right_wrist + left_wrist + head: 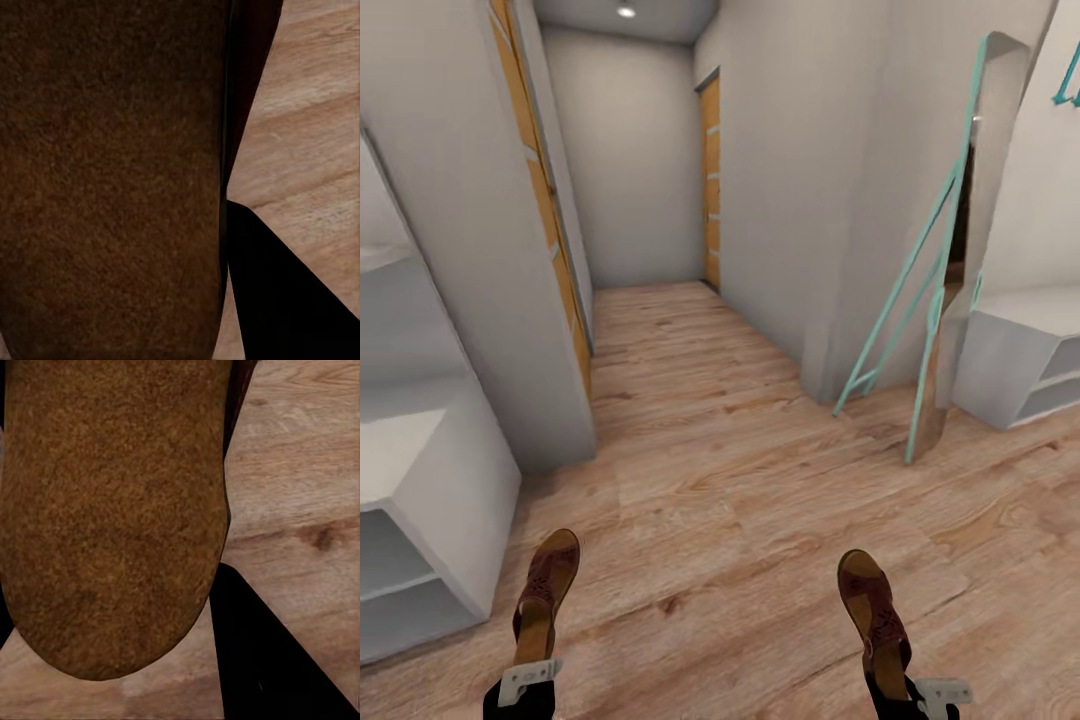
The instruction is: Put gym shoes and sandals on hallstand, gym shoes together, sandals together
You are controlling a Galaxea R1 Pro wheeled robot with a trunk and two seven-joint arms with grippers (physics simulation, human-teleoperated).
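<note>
I hold one sandal (pixel 546 595) in my left gripper (pixel 528 683), the other sandal (pixel 874 608) in my right gripper (pixel 920 692), toes toward twelve o'clock; the hallstand (pixel 420 520) lies at nine o'clock, nearer my left arm.

One sandal (pixel 546 597) sits low at the left, the other sandal (pixel 874 612) at the right (well apart), above the corridor floor (pixel 720 480); the hallstand (pixel 420 500) stands left.

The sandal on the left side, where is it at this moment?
In the head view, the left sandal is at lower left, held at its heel end by the left gripper over the wood floor, beside the pale grey hallstand.
</note>
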